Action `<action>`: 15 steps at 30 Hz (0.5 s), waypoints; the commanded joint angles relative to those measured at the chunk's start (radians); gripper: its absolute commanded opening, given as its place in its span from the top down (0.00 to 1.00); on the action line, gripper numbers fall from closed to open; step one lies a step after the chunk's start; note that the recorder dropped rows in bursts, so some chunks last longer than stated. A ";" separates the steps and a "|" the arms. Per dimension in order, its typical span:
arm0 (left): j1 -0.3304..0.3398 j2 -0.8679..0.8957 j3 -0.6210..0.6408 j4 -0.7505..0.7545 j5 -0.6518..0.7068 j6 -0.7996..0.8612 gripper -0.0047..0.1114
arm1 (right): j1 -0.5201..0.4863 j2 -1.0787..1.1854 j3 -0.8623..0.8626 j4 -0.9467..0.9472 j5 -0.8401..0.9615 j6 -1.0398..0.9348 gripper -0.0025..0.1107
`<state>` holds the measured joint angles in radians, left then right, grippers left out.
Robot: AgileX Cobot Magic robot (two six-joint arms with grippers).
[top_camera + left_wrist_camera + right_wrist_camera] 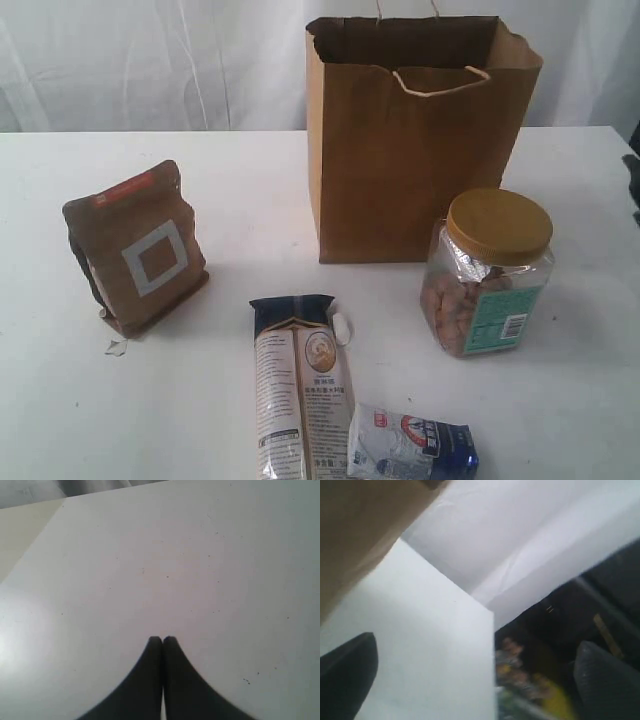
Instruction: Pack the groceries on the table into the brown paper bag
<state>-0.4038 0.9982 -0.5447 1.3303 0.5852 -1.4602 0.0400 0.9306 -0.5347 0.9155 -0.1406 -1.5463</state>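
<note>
The brown paper bag (415,150) stands upright and open at the back of the table (230,200). A brown pouch with a white square (140,250) stands at the left. The long noodle packet (300,390) lies flat at the front, with the small blue-white carton (412,445) beside it. The yellow-lidded nut jar (490,272) stands in front of the bag's right corner. The can and the grain bottle are out of view. My left gripper (162,639) is shut over bare tabletop. My right gripper (475,680) is open near the table's edge, beside the bag's wall (355,535).
A dark part of the right arm (634,175) shows at the exterior view's right edge. A white curtain (150,60) hangs behind the table. Past the table edge (492,645) in the right wrist view lies a blurred yellow-brown shape (535,685) that I cannot identify.
</note>
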 commanded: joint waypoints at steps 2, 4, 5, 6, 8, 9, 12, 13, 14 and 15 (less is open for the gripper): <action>0.003 -0.009 0.006 -0.040 0.011 -0.001 0.96 | 0.000 -0.008 -0.003 0.167 -0.037 0.647 0.06; 0.003 -0.009 0.006 -0.040 0.011 -0.001 0.96 | 0.000 -0.008 -0.003 0.167 -0.081 0.808 0.06; 0.003 -0.009 0.006 -0.040 0.011 -0.001 0.96 | 0.000 -0.008 -0.003 0.167 -0.112 0.903 0.06; 0.003 -0.009 0.006 -0.040 0.011 -0.001 0.96 | 0.000 -0.008 -0.003 0.167 -0.140 1.008 0.06; 0.003 -0.009 0.006 -0.040 0.011 -0.001 0.96 | 0.000 -0.008 -0.003 0.167 -0.212 1.228 0.06; 0.003 -0.009 0.006 -0.040 0.011 -0.001 0.96 | 0.000 -0.010 -0.003 0.167 -0.237 1.309 0.06; 0.003 -0.009 0.006 -0.043 0.011 -0.001 0.96 | 0.000 -0.010 -0.003 0.162 -0.300 1.449 0.06; 0.003 -0.009 0.006 -0.043 0.011 -0.001 0.96 | 0.000 -0.010 -0.003 0.142 -0.323 1.440 0.06; 0.003 -0.009 0.006 -0.043 0.011 -0.001 0.96 | 0.000 -0.010 -0.003 0.101 -0.336 1.407 0.06; 0.003 -0.009 0.006 -0.043 0.011 0.001 0.96 | 0.000 -0.010 -0.003 0.040 -0.343 1.337 0.06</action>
<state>-0.4038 0.9982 -0.5447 1.2807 0.5852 -1.4602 0.0400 0.9286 -0.5347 1.0541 -0.4347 -0.1603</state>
